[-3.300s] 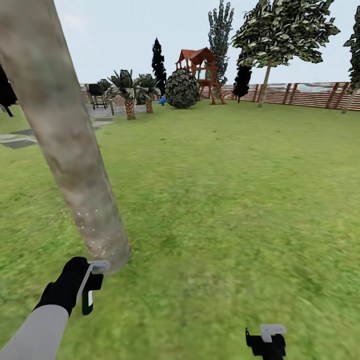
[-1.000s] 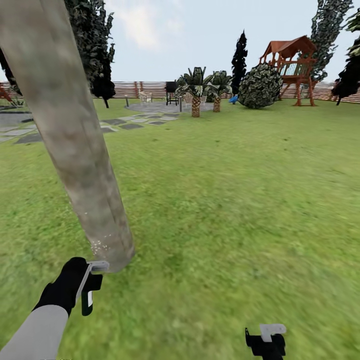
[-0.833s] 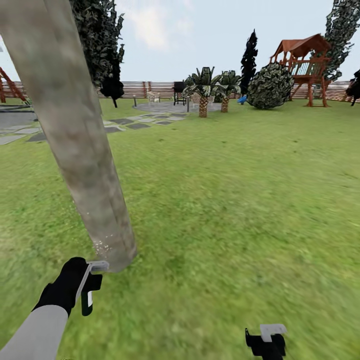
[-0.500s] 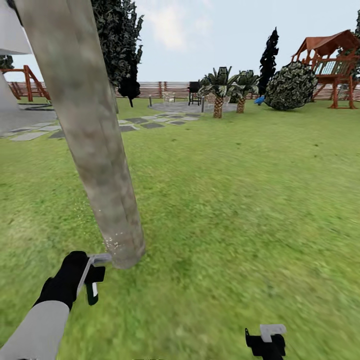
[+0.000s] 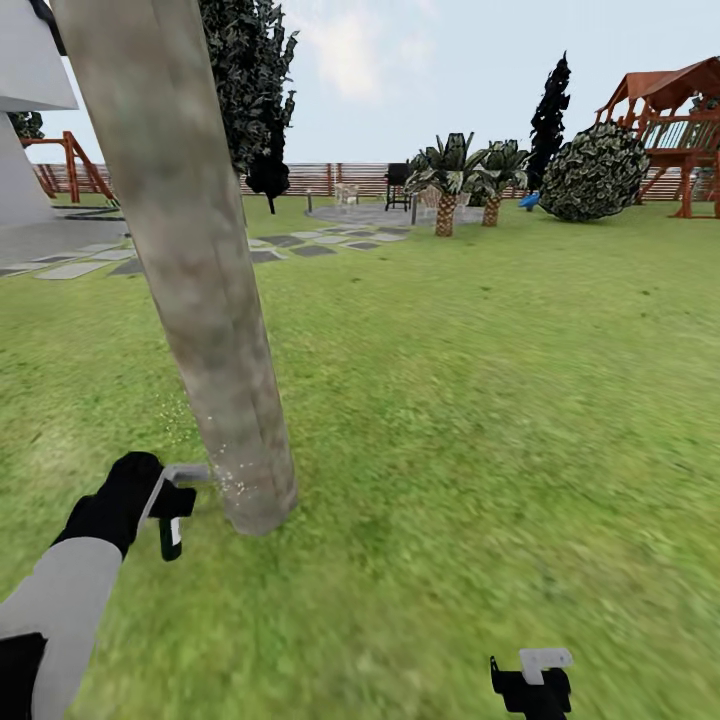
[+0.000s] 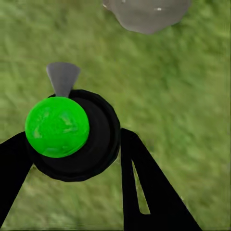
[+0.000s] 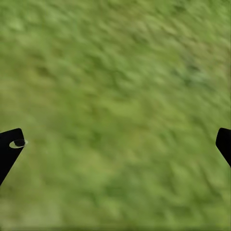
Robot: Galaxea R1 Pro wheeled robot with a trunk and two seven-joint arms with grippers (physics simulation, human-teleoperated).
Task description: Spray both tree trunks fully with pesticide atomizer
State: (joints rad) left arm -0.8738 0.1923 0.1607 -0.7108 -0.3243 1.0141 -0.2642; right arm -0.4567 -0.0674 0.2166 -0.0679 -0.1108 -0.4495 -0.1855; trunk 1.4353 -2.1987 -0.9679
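Observation:
A thick mottled grey-brown tree trunk rises from the lawn at the left of the head view; its base is also in the left wrist view. My left gripper is shut on the pesticide atomizer, whose grey nozzle points at the trunk's foot, with a clear gap between them. Whitish pesticide specks dot the bark there. In the left wrist view, black fingers clamp the atomizer's round black body with its green cap. My right gripper hangs open over bare grass.
Grey stepping stones lead to a paved patch with a black grill and short palms. A slatted fence rings the lawn. A round bush, a wooden play tower and a white building stand further off.
The camera has swung left, shifting the whole scene right. My left arm has risen and lifted the atomizer's nozzle a little. The right gripper is unchanged.

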